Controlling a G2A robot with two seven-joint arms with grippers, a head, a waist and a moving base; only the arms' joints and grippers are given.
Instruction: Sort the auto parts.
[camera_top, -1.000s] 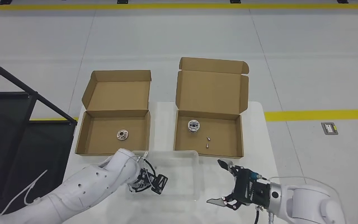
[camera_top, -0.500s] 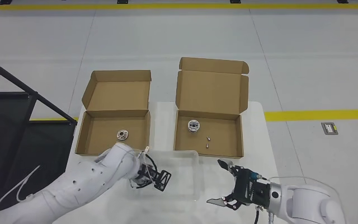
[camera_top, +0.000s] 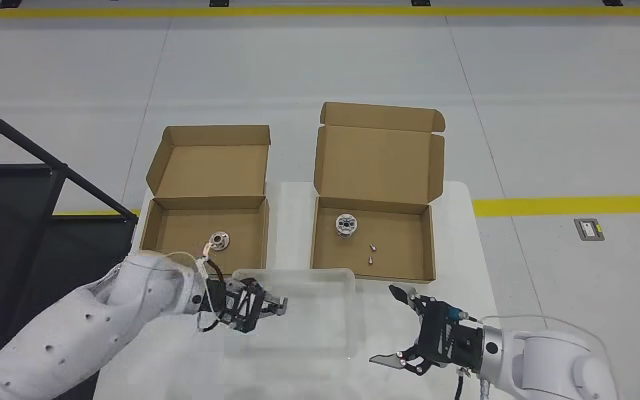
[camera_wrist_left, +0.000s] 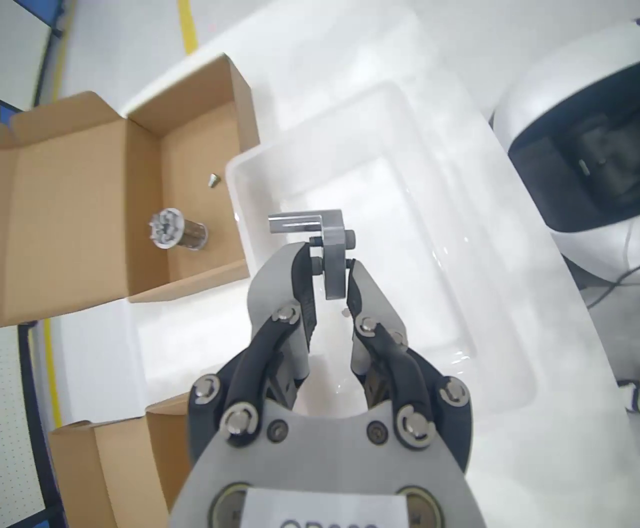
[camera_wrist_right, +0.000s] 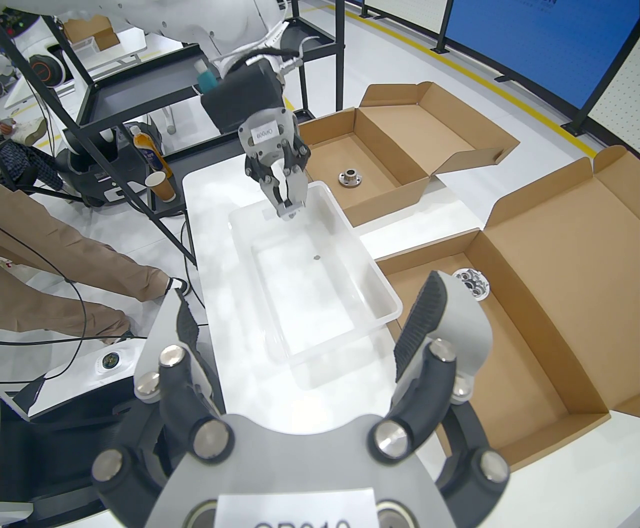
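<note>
Two choices: the open brown cardboard box (camera_top: 185, 252) on the left lies just far of the left gripper (camera_top: 265, 305), clamped on a grey L-shaped metal bracket (camera_wrist_left: 334, 240) above the clear plastic tray (camera_top: 335, 281); right cardboard box (camera_top: 405, 250) farther off, right gripper (camera_top: 385, 325) gaping.

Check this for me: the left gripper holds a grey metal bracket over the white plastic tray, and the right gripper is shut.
Wrong in one respect: the right gripper is open and holds nothing, as the right wrist view shows. The left gripper does hold the grey metal bracket over the white plastic tray.
</note>
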